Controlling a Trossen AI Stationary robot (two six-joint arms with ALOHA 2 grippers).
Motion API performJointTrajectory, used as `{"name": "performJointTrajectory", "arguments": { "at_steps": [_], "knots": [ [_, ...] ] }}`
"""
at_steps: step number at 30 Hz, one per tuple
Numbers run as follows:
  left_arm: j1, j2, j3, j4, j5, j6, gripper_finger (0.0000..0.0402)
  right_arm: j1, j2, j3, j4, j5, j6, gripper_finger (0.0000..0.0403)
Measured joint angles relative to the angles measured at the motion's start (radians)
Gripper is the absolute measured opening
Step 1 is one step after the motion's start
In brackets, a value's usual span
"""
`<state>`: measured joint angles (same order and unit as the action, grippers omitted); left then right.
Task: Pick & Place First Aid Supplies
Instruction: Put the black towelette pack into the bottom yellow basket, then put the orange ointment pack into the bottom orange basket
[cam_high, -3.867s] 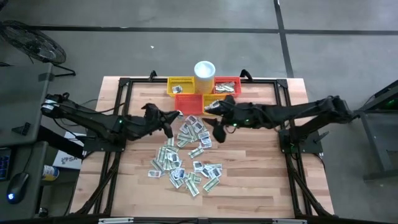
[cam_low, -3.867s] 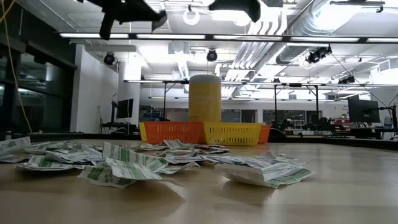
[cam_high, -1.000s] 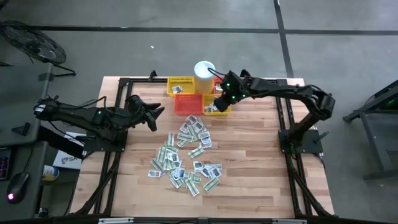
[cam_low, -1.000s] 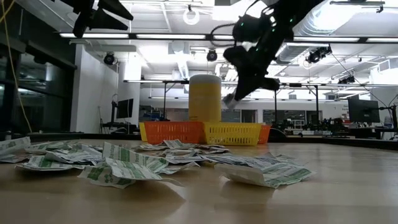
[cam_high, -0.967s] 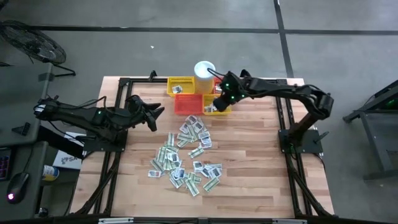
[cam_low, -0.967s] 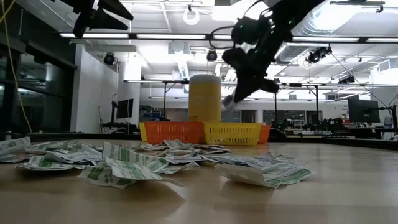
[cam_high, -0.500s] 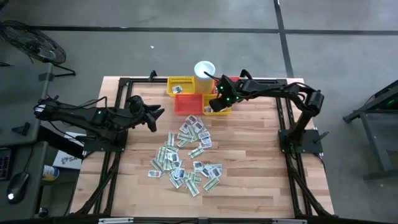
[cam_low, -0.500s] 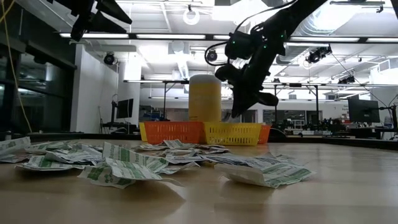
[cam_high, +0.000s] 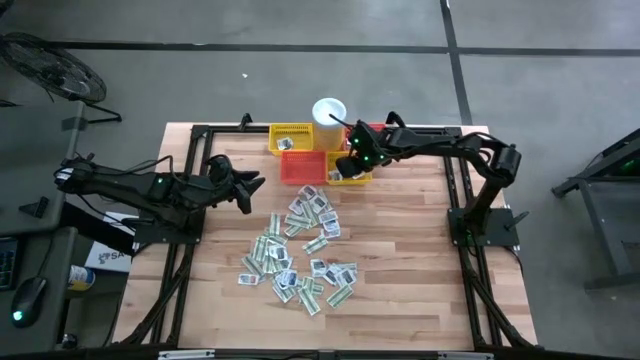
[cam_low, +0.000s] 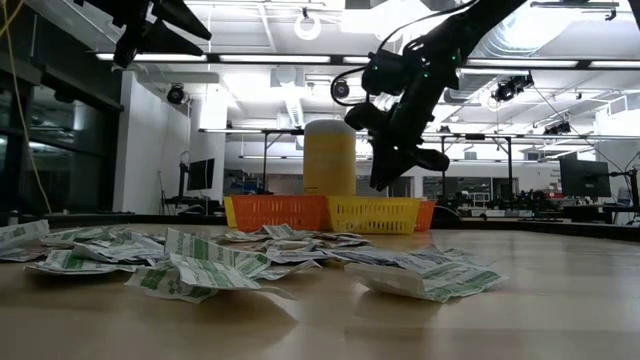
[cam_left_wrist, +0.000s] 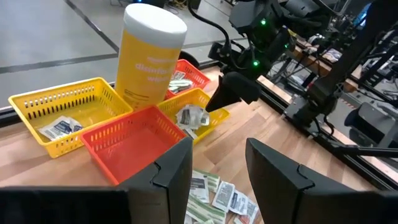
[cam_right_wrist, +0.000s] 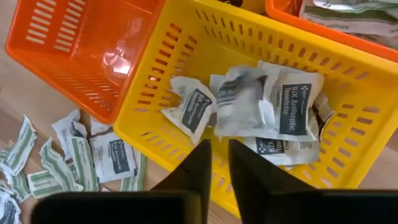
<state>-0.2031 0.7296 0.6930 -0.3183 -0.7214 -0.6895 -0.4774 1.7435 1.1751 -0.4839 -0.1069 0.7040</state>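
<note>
Seen from above, the right tool (cam_high: 347, 160) hovers over a yellow basket (cam_right_wrist: 348, 155) holding white sachets (cam_right_wrist: 292, 106); its fingers stand slightly apart, empty. The left tool (cam_high: 243, 187), fingers apart and empty, waits at nine o'clock. More loose sachets (cam_high: 300, 250) lie scattered mid-table (cam_high: 420, 280) at mixed angles, with bare wood around them.

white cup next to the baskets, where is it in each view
High view: white cup, top centre, behind the baskets.
Low view: centre, behind the baskets.
Left wrist view: upper left.
Right wrist view: not in it.
Shared landmark: the red-orange basket in front of it.
</note>
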Motion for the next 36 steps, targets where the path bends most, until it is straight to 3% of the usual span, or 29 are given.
{"name": "performJointTrajectory", "arguments": {
  "at_steps": [9, 15, 23, 36],
  "knots": [
    [0.0, 0.0, 0.0, -0.041, 0.037, -0.001, 0.0149, 0.001, -0.04, 0.0, -0.012, -0.023, -0.032, 0.0124],
    [0.0, 0.0, 0.0, -0.128, 0.068, -0.062, 0.0149, 0.023, -0.11, 0.0, -0.03, -0.054, -0.116, 0.013],
    [0.0, 0.001, 0.0, -0.179, 0.08, -0.105, 0.0149, 0.145, -0.148, 0.0, -0.028, -0.075, -0.382, 0.013],
    [0.0, 0.001, 0.0, -0.179, 0.08, -0.127, 0.0149, 0.39, -0.115, 0.0, 0.032, 0.117, -0.798, 0.013]
  ]
}}
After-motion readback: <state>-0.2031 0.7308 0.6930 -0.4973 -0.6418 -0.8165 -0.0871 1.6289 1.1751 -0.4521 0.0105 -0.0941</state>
